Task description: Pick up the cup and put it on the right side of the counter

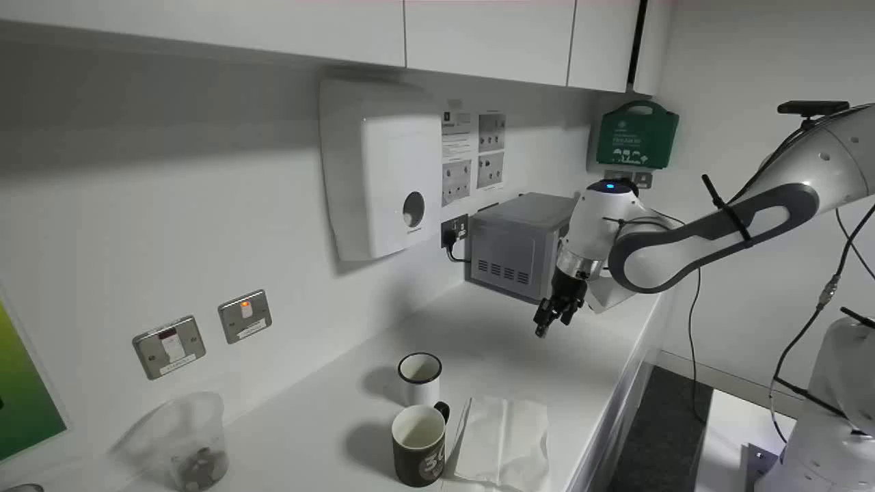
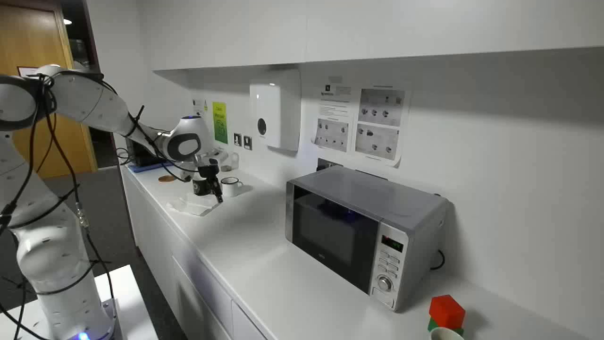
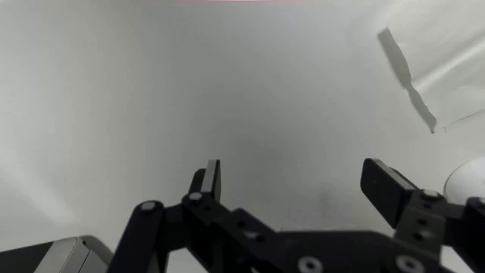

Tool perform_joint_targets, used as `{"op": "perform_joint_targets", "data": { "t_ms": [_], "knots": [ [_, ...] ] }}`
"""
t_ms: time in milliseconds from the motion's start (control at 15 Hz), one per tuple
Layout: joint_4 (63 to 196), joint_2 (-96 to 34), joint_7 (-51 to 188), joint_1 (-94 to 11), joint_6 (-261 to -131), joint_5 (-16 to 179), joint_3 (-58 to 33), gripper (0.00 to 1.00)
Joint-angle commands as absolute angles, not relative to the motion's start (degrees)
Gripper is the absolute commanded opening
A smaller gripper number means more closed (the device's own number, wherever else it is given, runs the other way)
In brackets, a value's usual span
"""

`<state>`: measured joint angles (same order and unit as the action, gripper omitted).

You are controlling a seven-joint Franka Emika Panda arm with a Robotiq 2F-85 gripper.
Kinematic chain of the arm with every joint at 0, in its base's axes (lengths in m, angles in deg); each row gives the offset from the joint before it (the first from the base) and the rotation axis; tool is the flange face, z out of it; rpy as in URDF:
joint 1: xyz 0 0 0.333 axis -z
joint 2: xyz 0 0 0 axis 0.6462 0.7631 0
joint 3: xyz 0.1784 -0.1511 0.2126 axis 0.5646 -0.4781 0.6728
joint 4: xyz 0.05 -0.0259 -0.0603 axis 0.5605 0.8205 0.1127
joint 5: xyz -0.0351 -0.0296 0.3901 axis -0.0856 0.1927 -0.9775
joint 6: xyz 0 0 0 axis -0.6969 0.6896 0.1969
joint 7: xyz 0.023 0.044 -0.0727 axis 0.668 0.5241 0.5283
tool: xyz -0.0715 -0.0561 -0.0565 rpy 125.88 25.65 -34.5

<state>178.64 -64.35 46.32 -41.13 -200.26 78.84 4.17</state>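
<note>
Black cup (image 1: 417,458) ungrasped, upright on the table (image 1: 478,362), just beside a paper sheet (image 1: 506,441), set back from the front edge, nearer the left edge than the microwave (image 2: 354,226). As for the pincer (image 3: 291,170), hangs over bare table well apart from the cup, spread wide, holding nothing. Looks like no step done yet; remains to grasp, lift, carry, presumably toward the right edge, and set down.
</note>
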Motion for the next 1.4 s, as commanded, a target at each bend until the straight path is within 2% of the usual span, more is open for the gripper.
{"op": "perform_joint_targets", "data": {
  "t_ms": [0,667,1333],
  "knots": [
    [178.6,-64.3,46.2,-41.9,-200.1,79.1,3.4,1.00],
    [174.5,-63.1,51.9,-49.5,-200.7,54.1,0.3,1.00],
    [164.1,-52.4,47.5,-51.6,-198.8,64.4,7.3,1.00]
  ]
}}
